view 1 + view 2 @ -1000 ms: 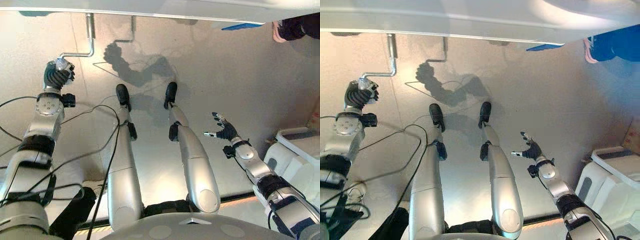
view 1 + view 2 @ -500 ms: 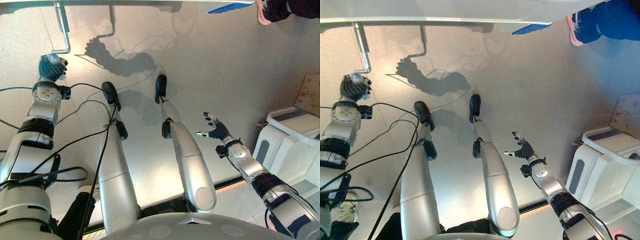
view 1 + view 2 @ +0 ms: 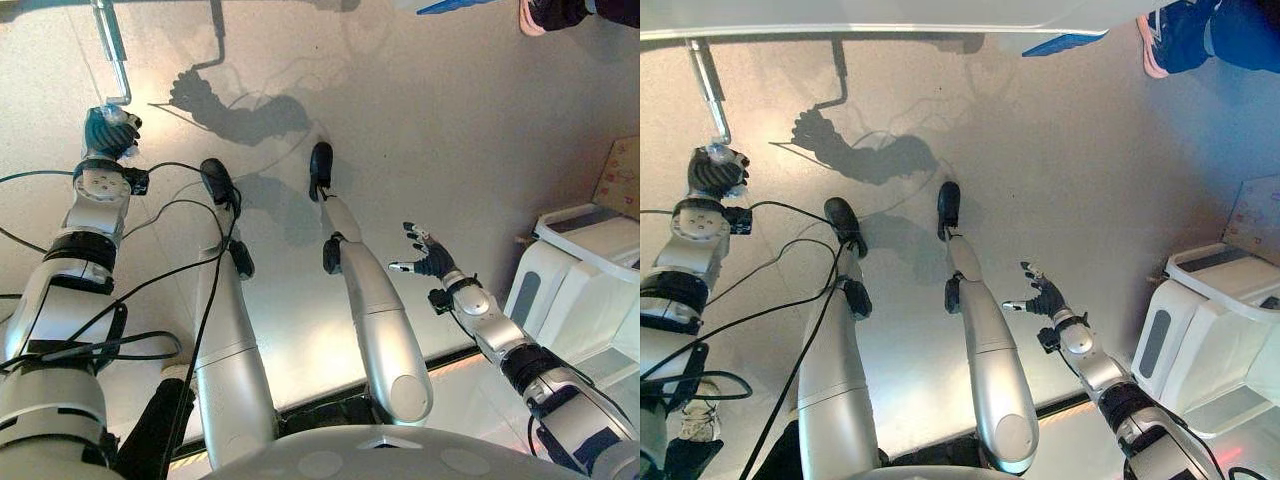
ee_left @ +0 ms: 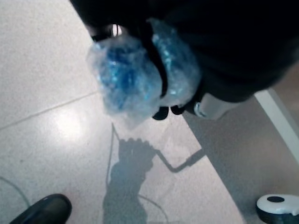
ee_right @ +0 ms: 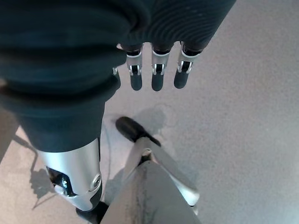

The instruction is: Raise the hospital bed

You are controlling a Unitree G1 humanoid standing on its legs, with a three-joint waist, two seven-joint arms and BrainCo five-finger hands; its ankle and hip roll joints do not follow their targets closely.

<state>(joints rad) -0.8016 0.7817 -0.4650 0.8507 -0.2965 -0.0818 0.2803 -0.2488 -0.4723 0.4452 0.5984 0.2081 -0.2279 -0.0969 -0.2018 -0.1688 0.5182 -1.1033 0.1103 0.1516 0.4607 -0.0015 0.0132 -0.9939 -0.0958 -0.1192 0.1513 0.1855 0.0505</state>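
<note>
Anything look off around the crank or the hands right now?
Nothing looks damaged or spilled. One oddity: the crank handle has a grip wrapped in crinkled clear plastic, which the left hand is curled round. The right hand hangs open over the floor.

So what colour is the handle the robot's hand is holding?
Blue under clear wrap, seen best in the left wrist view, with the left hand around it.

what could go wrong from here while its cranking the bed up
1. The left hand is curled round the plastic-wrapped end of the metal crank handle; in the left wrist view the wrap looks loose and crinkled, so the grip might slip mid-turn.
2. A person's shoe stands near the white bed frame, close to the moving bed.
3. The right hand hangs open over bare floor, bracing nothing.
</note>
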